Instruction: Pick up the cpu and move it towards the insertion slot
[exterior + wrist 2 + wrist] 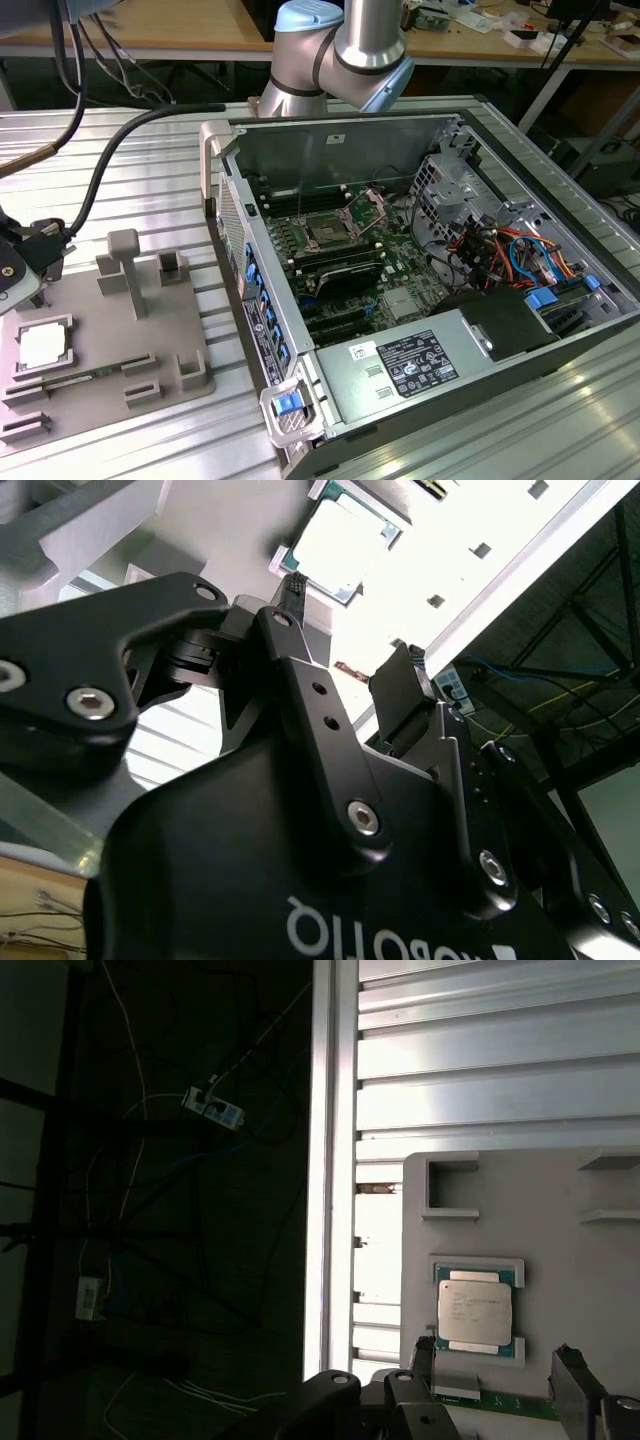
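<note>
Second wrist view, gripper [352,618] part open, fingers [300,670] holding nothing, chip [345,545] lying in grey tray [200,520] just beyond fingertips, first wrist view, chip [475,1310] ahead of the open gap, exterior view, chip [43,345] in grey tray [150,330], socket [328,232] well apart inside computer case [340,135].

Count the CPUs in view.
1. The cpu lies in its recess on the grey tray, at the exterior view's left, just beyond the open gripper in both wrist views. The case interior could hide others.

I am counting one cpu [475,1317], one grey tray [100,330], one open computer case [340,150], one insertion slot [328,232], and I am carrying one gripper [352,622] with two fingers [400,695].
</note>
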Robot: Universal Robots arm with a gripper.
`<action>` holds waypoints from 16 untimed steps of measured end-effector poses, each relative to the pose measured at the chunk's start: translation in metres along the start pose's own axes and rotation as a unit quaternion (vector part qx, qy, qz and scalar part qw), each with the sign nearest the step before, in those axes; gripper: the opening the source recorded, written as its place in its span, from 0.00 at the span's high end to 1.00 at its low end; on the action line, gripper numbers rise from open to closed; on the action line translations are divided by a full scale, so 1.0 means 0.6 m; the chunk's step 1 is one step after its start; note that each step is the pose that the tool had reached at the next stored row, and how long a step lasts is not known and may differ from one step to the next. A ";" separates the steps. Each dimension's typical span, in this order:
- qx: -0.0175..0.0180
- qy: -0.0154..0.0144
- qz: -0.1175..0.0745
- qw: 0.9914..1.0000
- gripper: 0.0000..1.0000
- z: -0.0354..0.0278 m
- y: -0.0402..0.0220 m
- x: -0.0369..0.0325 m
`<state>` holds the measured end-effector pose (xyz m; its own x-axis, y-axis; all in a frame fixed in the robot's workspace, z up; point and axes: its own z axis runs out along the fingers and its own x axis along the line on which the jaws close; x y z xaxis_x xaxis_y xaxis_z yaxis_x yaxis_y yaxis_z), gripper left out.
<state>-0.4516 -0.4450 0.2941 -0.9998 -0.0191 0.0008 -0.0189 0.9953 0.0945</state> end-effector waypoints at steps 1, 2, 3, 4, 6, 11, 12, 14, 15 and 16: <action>0.000 0.000 0.000 1.000 0.45 0.000 0.000 0.000; 0.000 0.000 0.000 1.000 0.45 0.001 0.000 0.000; 0.000 0.000 0.000 1.000 0.45 0.001 0.000 0.000; 0.000 0.000 0.000 1.000 0.45 0.001 0.000 0.000; 0.000 0.000 0.000 1.000 0.45 0.002 -0.001 0.000; 0.000 0.000 0.000 1.000 0.45 0.003 -0.001 0.000; 0.000 0.000 0.000 1.000 0.45 0.003 -0.002 0.000; 0.000 0.000 0.000 1.000 0.45 0.004 -0.002 0.000; 0.000 0.000 0.000 1.000 0.45 0.004 -0.002 0.000; 0.000 0.000 0.000 1.000 0.45 0.004 -0.002 0.000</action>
<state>-0.4516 -0.4460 0.2915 -0.9998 -0.0191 0.0009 -0.0190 0.9954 0.0944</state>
